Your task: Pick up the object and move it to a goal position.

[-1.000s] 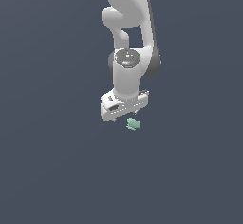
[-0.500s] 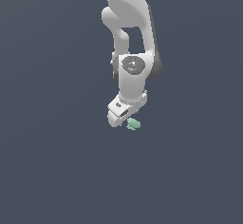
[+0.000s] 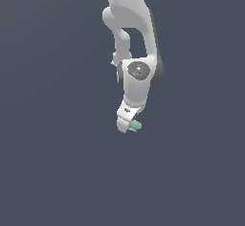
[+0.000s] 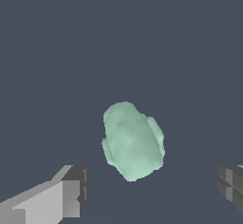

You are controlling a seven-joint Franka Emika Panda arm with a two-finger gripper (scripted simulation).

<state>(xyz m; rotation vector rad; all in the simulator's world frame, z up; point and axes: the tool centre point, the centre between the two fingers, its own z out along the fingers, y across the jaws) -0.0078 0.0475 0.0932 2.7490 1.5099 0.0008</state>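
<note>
The object point(image 3: 137, 126) is a small pale mint-green lumpy blob on the dark grey floor. In the exterior view my white gripper point(image 3: 128, 128) points down, its tip level with the blob and just to its left. In the wrist view the object point(image 4: 133, 140) lies between the two fingers and ahead of their tips. One finger point(image 4: 66, 194) and the other finger point(image 4: 232, 187) stand wide apart and neither touches the blob. My gripper point(image 4: 152, 191) is open and empty.
The white arm point(image 3: 134, 38) rises above the gripper towards the top of the exterior view. A plain dark grey floor point(image 3: 57, 172) surrounds it.
The gripper has turned about its vertical axis and come down until it is level with the blob. The blob has not moved.
</note>
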